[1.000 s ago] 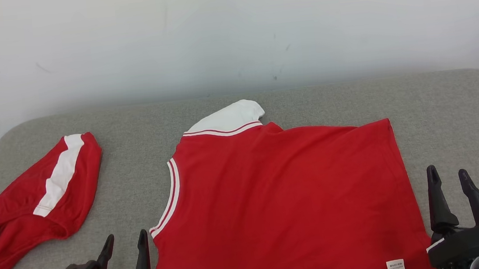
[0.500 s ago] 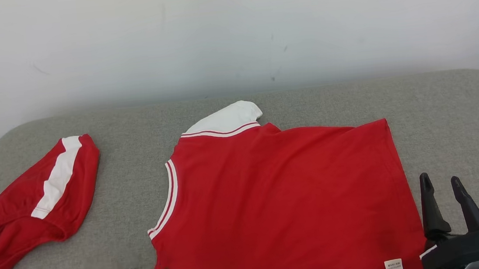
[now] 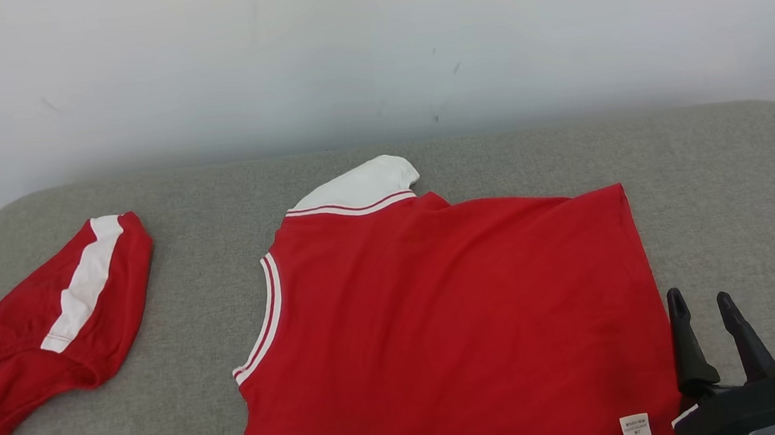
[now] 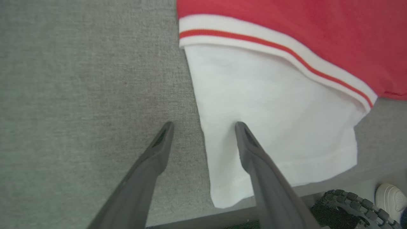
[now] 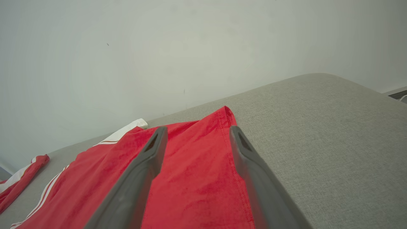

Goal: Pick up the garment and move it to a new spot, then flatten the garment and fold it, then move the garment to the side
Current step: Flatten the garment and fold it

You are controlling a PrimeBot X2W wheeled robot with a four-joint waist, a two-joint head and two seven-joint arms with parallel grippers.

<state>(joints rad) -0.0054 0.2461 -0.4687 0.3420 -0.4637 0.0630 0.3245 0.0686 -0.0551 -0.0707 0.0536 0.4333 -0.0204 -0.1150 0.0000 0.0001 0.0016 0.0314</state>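
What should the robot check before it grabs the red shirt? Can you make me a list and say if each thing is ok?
1. Is the left gripper open: ok, jaws wide apart.
2. Is the right gripper open: ok, jaws wide apart.
3. Is the left gripper lined up on the white sleeve: ok, its fingers straddle the sleeve's edge.
4. Is the right gripper near the red shirt: ok, it points along the shirt's hem.
5. Is the other red garment out of the way: ok, grey table shows between them.
6. Are any fingers touching cloth: cannot tell.
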